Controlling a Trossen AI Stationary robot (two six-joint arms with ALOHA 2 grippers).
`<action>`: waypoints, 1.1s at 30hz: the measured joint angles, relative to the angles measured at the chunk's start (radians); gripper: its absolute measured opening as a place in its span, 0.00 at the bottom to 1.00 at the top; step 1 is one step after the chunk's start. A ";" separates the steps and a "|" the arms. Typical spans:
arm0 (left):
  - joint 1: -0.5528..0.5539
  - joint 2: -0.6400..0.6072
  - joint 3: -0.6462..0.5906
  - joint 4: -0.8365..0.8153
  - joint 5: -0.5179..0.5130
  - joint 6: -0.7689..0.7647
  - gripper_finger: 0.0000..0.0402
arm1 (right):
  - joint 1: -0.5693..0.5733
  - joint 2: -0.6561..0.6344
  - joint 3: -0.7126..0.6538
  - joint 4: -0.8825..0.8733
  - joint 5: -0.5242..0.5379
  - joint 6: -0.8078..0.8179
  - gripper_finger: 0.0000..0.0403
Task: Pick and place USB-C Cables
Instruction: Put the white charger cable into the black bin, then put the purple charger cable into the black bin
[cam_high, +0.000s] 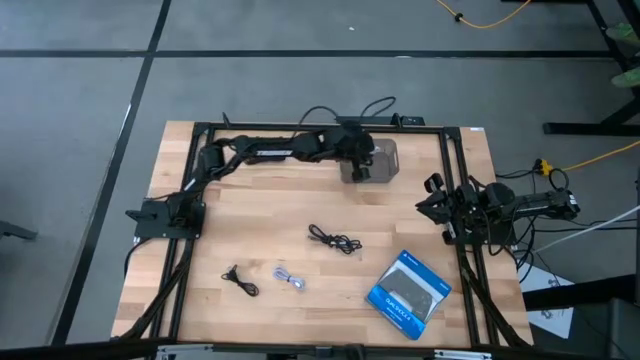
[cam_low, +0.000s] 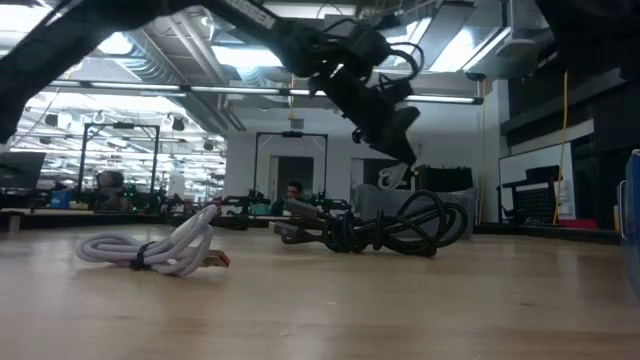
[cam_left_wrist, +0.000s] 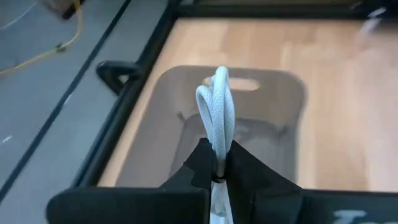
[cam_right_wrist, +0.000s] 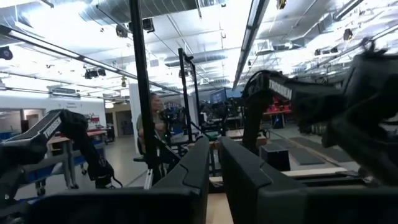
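Pale woven white cable (cam_left_wrist: 219, 112) pinched tight in the left gripper (cam_left_wrist: 217, 163), above a translucent grey bin (cam_left_wrist: 283, 118); right gripper (cam_right_wrist: 213, 163) nearly closed, empty.

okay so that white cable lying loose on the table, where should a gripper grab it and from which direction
Grip the white cable across its bundled middle, near the dark tie binding the strands, coming straight down from above. It lies flat on the wooden table, and there the strands are gathered and narrowest, so likely one pinch catches them all.

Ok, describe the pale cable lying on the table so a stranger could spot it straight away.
Start at the blue box near the table's front edge and move toward the left arm's side. The pale cable lies there, between two black cables, one behind and one beside. It alone on the tabletop is grey-white.
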 joint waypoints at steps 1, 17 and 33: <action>-0.001 0.017 0.043 -0.055 -0.015 0.001 0.05 | 0.000 0.000 0.000 -0.006 0.000 0.002 0.11; -0.003 0.055 0.148 -0.204 -0.029 0.005 0.25 | 0.000 0.000 0.000 -0.048 -0.019 0.007 0.11; -0.214 -0.252 0.149 -0.836 -0.013 -0.167 0.25 | 0.000 0.000 0.000 -0.101 -0.018 0.004 0.11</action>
